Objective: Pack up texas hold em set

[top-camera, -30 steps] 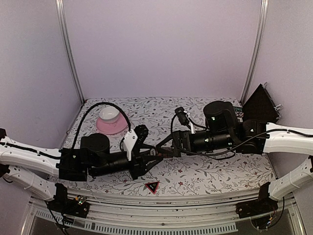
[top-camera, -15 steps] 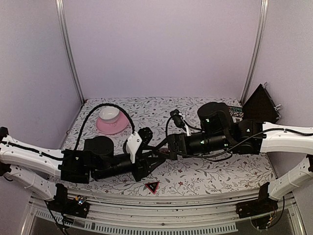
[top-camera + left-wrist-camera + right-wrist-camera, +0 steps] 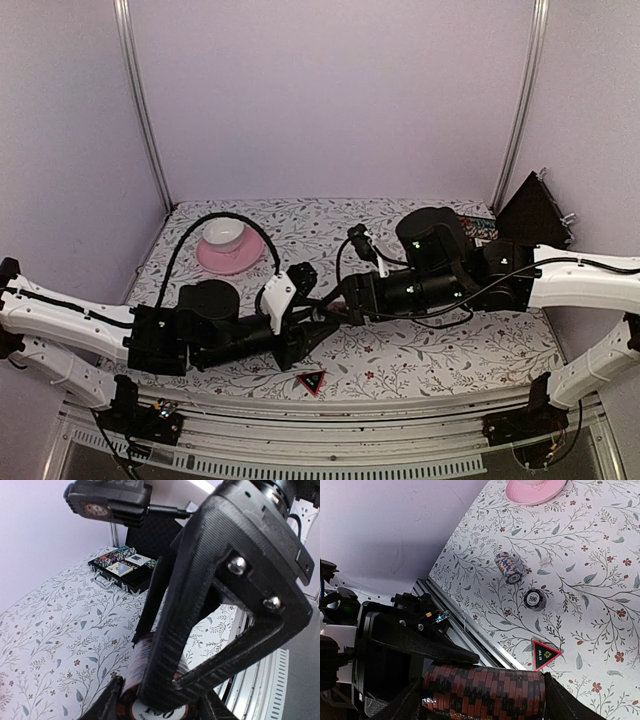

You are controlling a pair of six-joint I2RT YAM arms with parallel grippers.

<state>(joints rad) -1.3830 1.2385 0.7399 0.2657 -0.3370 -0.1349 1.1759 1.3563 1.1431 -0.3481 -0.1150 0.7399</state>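
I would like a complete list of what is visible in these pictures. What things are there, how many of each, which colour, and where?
case: one, black, open, far right of the table, chips and cards inside
red-black chip roll: one, between both grippers
blue-white chip roll: one, lying on the table
dark chip stack: one, beside the blue-white roll
triangle marker: one, red-black, near edge
saucer: one, pink, far left
cup: one, white, on the saucer
table: one, white floral cover
left gripper: grips the red-black roll
right gripper: fingers at the roll's ends, contact unclear
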